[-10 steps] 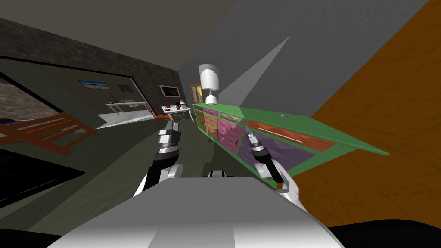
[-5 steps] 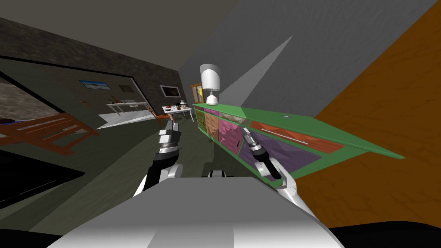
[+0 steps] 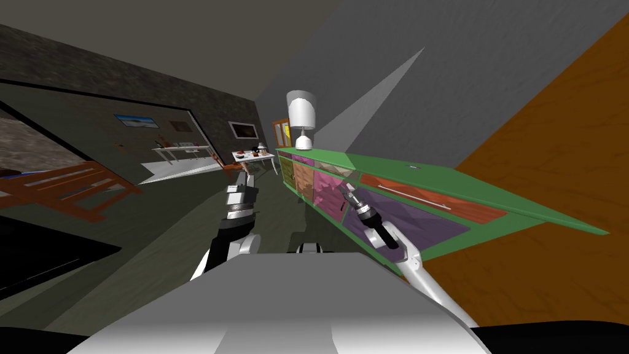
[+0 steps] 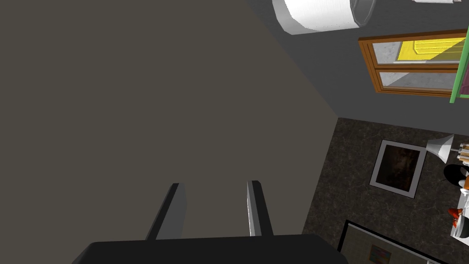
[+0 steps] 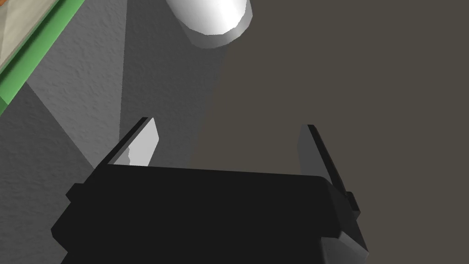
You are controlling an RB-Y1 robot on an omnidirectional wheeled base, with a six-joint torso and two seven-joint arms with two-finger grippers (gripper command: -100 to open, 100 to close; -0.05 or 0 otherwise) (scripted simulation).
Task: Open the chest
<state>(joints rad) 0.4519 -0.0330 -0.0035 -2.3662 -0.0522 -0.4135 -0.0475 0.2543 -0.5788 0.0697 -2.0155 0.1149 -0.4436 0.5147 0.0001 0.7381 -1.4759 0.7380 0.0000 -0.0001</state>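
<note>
Head view has the long green chest point(image 3: 491, 200), its front set with pink, purple and red-brown panels, running along the grey wall on my right. A white table lamp with a cylinder shade point(image 3: 301, 117) stands on its far end. Over the last 1 s the chest's near end has slid toward the picture's right edge while the lamp barely shifted, so that is my own movement, not the furniture's.

In the same time the right arm has stretched out. The right gripper point(image 3: 343, 194) now hangs just in front of the seam between the pink and purple panels. I cannot tell whether it touches the front. Right wrist view shows its 2 fingers point(image 5: 145, 142) spread wide with nothing between them, pointing up past the chest's green edge toward the lamp shade, not at a panel.

The pale slim bar handle point(image 3: 414, 195) on the red-brown panel lies a little way off toward the chest's near end, ungrasped. Every panel looks flush, so I judge the chest not yet opened. The reach is closing in, but the hand probably needs turning toward a handle first.

The left gripper point(image 3: 245, 179) is held up on my left, well apart from the furniture. Its 2 fingers stand a narrower gap apart and are empty.
</note>
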